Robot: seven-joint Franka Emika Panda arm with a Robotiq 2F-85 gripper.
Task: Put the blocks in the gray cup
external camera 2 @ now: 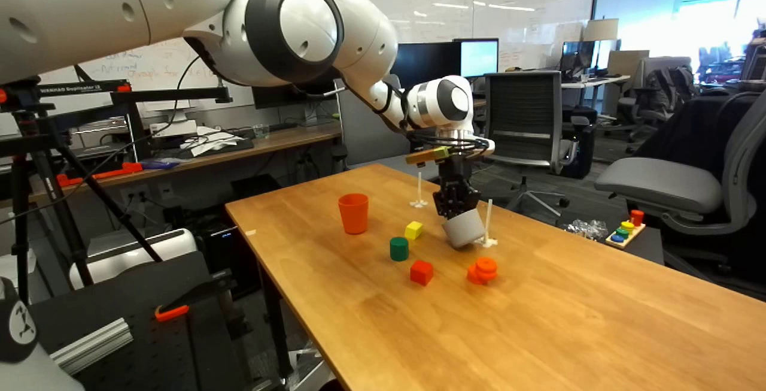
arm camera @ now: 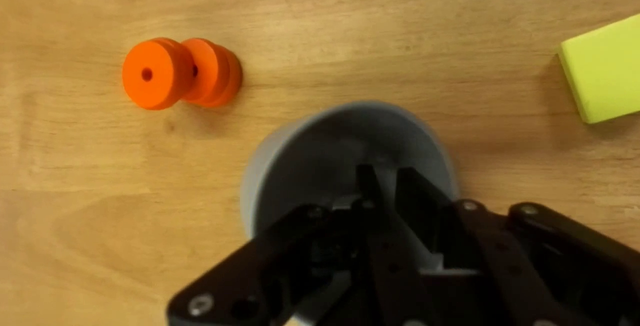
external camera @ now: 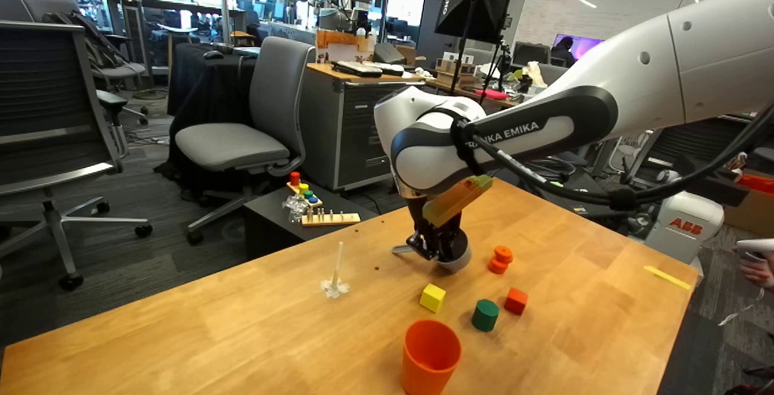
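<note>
Blocks (external camera 2: 399, 249): three we can see, all on the table (external camera 2: 538, 319), none touching another.
Gray cup (external camera 2: 464, 229): tilted in both exterior views, mouth turned up toward the tool (arm camera: 387, 170); inside too dark for us to read, and we can't tell whether its base is off the table.
Tool: fingers (arm camera: 369, 186) reach into the gray cup's mouth in the wrist view, narrow gap between the tips; we can't tell whether they are clamped on anything.
Yellow block (external camera: 432, 298): cube, in an exterior view near side of the gray cup, leftmost of the three.
Green block (external camera: 485, 315): upright cylinder, in an exterior view right of the yellow block, a bit nearer.
Red block (external camera: 516, 302): cube, in an exterior view just right of the green block, slightly farther.
Orange discs (external camera: 500, 260): stacked, in an exterior view beyond the red block, right of the gray cup.
Orange cup (external camera: 429, 377): upright, in an exterior view the nearest thing on the table.
Pale sticks (external camera 2: 488, 221): two upright in an exterior view, one just right of the gray cup, one farther, left of the tool.
</note>
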